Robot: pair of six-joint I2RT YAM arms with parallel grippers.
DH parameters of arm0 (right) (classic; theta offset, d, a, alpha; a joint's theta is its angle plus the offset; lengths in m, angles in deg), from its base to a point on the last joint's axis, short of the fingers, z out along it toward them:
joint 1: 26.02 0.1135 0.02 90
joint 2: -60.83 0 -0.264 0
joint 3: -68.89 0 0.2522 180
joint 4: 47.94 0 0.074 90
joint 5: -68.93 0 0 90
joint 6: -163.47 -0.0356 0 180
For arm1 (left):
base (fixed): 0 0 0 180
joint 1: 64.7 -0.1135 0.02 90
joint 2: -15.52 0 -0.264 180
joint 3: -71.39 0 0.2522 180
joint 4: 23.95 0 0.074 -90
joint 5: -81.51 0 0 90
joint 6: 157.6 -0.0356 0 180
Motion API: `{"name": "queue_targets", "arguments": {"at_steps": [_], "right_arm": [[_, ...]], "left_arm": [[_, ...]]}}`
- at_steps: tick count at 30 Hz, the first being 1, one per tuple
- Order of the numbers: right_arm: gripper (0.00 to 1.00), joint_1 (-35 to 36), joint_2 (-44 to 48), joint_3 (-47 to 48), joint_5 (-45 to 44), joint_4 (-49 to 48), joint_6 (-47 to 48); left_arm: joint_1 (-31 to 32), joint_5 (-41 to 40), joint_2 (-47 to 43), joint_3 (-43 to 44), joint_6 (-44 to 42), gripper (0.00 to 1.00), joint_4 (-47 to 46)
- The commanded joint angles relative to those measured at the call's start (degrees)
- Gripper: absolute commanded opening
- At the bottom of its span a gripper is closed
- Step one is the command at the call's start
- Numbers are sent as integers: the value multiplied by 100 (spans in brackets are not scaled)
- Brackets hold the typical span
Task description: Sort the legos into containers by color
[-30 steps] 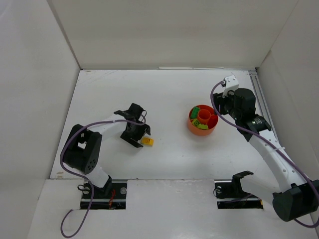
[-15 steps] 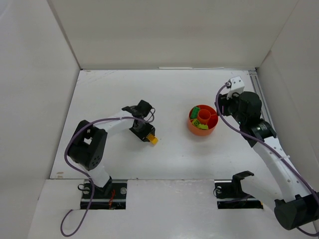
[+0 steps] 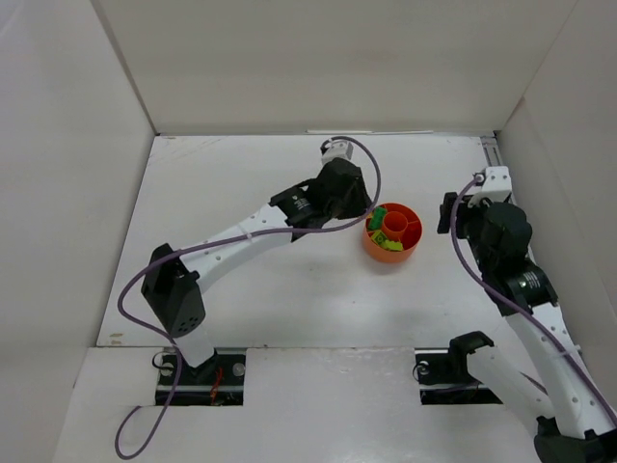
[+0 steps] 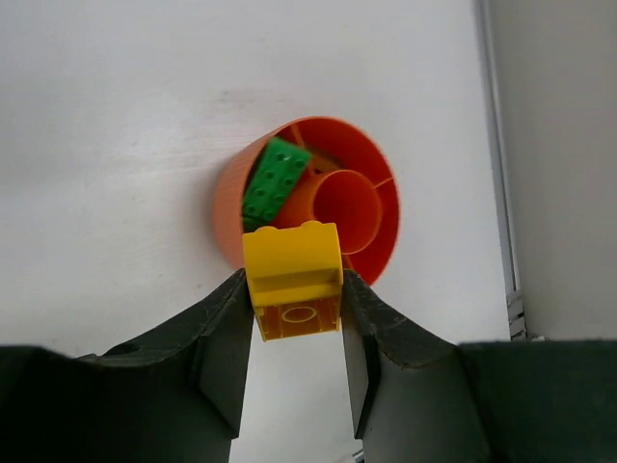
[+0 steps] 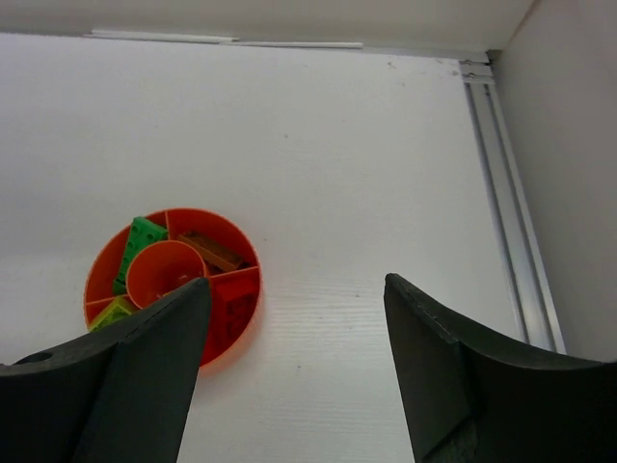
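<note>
While the left hand [image 4: 294,289] grips a yellow brick [image 4: 292,258] at the rim of the divided orange bowl [image 4: 228,207], release should avoid the green brick's [image 4: 274,180] compartment; the right hand [image 5: 294,285] hangs open and empty, apart from the bowl.

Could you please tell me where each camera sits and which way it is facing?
Top external: above and behind the robot, looking down on the table; left arm and right arm show.
Left wrist: beside the bowl, facing down at it; left gripper shut on a yellow brick.
Right wrist: right of the bowl, tilted down toward the far wall; right gripper open.
Shared: all three show the bowl.
</note>
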Motion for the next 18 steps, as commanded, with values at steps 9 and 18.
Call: {"name": "queue_targets", "arguments": {"at_steps": [9,18], "right_arm": [[100,-131,649,204,-1231,811,-670],[100,-131,649,318,-1416,986,-723]], "left_arm": [[324,508,601,140,-2244,25,-2438],[526,315,1286,517,-2728,26,-2816]]}}
